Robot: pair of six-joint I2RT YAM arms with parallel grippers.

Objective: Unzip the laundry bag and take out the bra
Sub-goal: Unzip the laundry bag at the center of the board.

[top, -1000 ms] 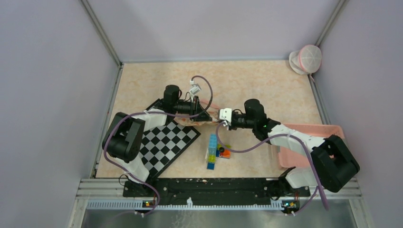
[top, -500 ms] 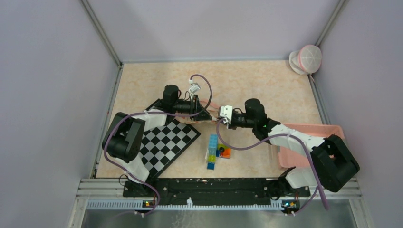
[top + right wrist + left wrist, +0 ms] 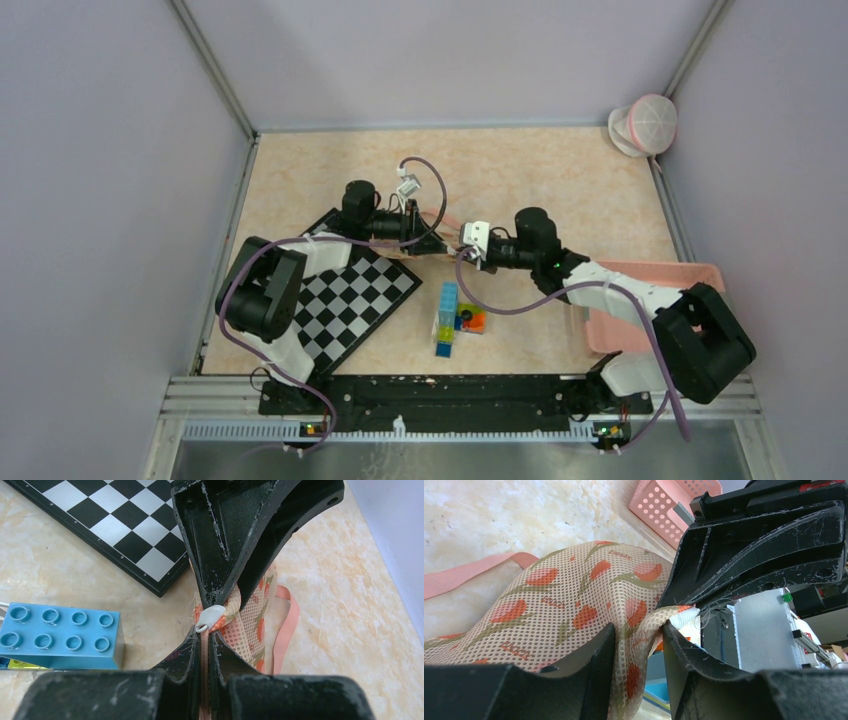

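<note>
**Both arms meet over the laundry bag at mid-bench**

From where I stand, the marbled beige bench (image 3: 540, 170) takes up the whole walled-in floor of the cell. A black-and-white chessboard (image 3: 350, 300) lies skewed on its left half. On the near right sits a perforated pink basket (image 3: 603, 335), partly under the right arm. A round pink-and-white thing (image 3: 645, 125) is tucked in the far right corner, well away from everything else.

The laundry bag (image 3: 564, 605), pale mesh printed with orange flowers, is bunched up between the two arms, just off the far corner of the chessboard. I can't make out what is inside it.

The left gripper (image 3: 638, 630) reaches in from the left. Its jaws stand parted, with a fold of the mesh sagging in the gap rather than pinched flat. The right gripper (image 3: 204, 637) comes from the other side, nose to nose with the left one. Its jaws are clamped tight on the zip edge of the bag.

A blue block (image 3: 60, 630) lies near the bag, on the side toward the arm bases, with smaller coloured pieces beside it. A pink strap (image 3: 469, 572) trails flat on the bench from under the mesh; I can't tell what it belongs to. The small white zip pull (image 3: 210, 616) sits right where the two grippers meet.
</note>
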